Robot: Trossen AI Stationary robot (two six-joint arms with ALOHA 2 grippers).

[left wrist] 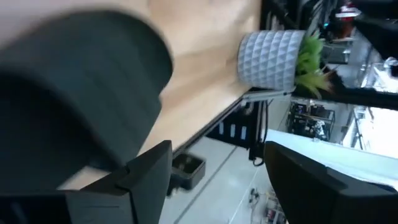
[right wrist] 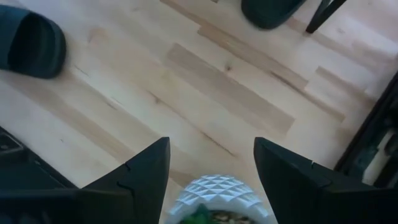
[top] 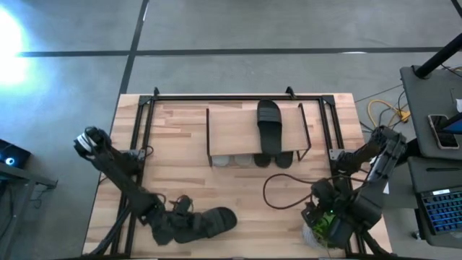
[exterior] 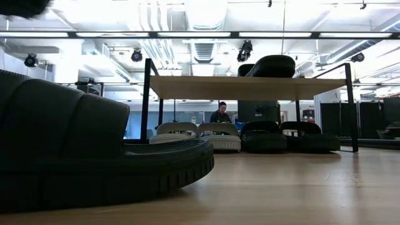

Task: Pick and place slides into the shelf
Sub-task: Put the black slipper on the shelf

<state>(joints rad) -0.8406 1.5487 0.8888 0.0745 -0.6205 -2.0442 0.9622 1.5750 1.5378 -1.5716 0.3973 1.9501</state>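
Left gripper spread wide beside black slide, holding nothing, right gripper spread, empty, over white planter

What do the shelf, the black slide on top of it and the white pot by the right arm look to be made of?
Shelf: pale wood board with visible grain, matte, on thin black legs, probably metal. Black slide: matte, ribbed and moulded, likely foam or rubber. White pot: faceted diamond relief, matte; ceramic or plastic, cannot tell which.
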